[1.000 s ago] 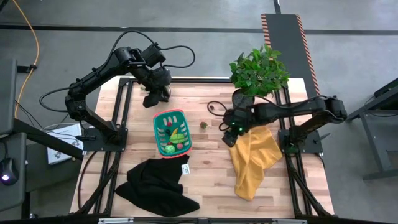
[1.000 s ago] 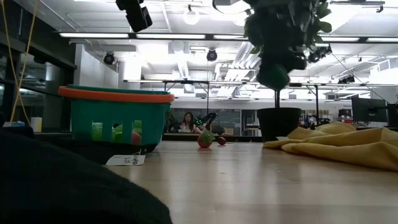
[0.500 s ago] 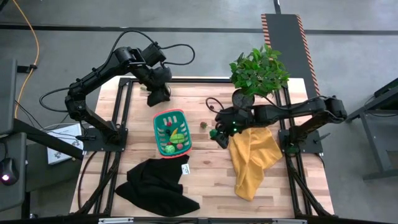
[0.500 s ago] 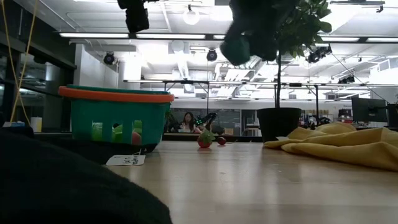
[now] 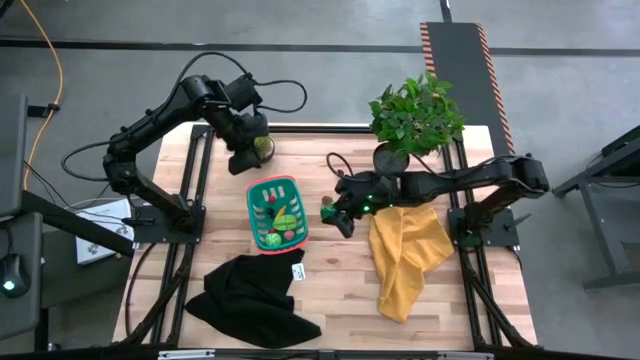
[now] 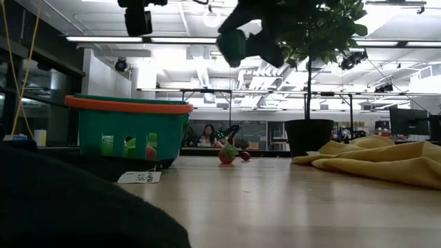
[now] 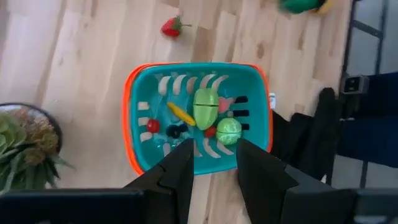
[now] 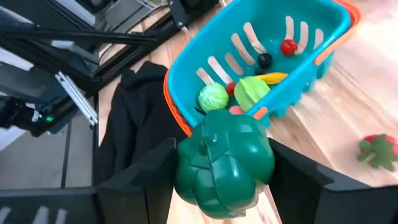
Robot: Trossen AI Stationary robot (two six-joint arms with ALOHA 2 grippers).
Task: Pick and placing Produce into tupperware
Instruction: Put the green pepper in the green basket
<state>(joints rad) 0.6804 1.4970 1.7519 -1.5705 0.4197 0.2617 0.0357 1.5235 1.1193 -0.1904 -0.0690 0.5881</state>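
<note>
Right end effector (image 8: 224,163) clamps dark green toy pepper (image 8: 222,163) above counter (image 5: 340,270), beside teal basket (image 5: 254,205). Left end effector (image 7: 211,163) empty, fingers narrowly parted, above basket's far end.

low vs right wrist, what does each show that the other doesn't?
Only the low view: the potted plant, the yellow cloth, the left gripper high above the basket, and a person far off in the room.

Only the right wrist view: the basket's contents from above, a pale green round piece, a yellow piece, and a red ball.

Both: the teal basket, the black cloth, the strawberry on the wooden table, and the right gripper holding the dark green vegetable.
</note>
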